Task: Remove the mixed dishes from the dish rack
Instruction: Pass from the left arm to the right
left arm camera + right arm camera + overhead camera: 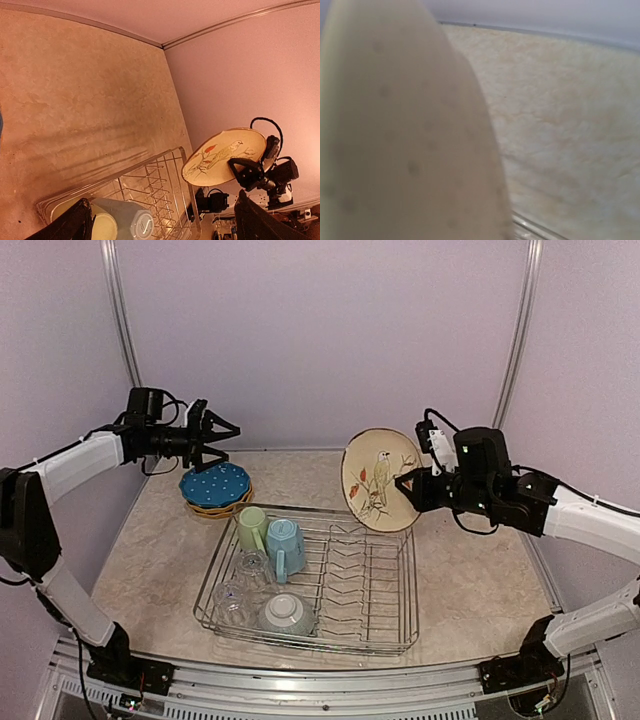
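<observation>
The dish rack (408, 570) stands at the table's middle. In its left part are a pale green mug (250, 528), a light blue mug (285, 546), two clear glasses (251, 565) and a grey-green bowl (287, 615). My right gripper (408, 486) is shut on the right edge of the cream bird plate (378, 478) and holds it upright above the rack's far right corner. The plate's back (405, 140) fills the left half of the right wrist view and hides the fingers. My left gripper (226, 431) is open and empty, above the blue dotted plate (215, 483), which lies on yellow plates (216, 508).
The left wrist view shows the rack (176, 165), the light blue mug (125, 220), the cream plate (220, 157) and bare table beyond. The stack of plates sits at the far left of the rack. Walls close the table at the back and sides.
</observation>
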Motion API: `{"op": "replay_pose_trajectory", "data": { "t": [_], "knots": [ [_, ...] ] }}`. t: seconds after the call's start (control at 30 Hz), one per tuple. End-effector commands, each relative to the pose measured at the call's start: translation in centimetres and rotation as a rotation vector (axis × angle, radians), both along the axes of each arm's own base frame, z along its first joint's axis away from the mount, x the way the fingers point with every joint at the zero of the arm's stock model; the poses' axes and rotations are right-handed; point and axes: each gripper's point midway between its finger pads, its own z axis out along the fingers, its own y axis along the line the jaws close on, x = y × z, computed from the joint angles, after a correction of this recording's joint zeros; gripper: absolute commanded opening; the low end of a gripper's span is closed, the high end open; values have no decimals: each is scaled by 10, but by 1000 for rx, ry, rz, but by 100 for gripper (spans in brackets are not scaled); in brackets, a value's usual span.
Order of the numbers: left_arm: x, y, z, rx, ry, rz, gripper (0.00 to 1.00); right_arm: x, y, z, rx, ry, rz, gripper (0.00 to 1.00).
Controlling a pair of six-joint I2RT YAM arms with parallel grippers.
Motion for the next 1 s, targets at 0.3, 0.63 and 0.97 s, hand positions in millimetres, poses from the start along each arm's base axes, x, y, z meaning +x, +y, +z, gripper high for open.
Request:
{"op": "replay_pose_trajectory", "data": {
  "t": [0.3, 0.63, 0.97],
  "knots": [
    [-72, -111, -1, -68, -18, -394, 93, -5, 31, 81, 667, -21, 271, 0],
    [-102, -141, -3, -99, -32, -537, 89, -3, 51, 68, 754, 42, 349, 0],
    [-115, -155, -7, -62, -49, -575, 81, -5, 63, 67, 819, 85, 422, 0]
  ]
}}
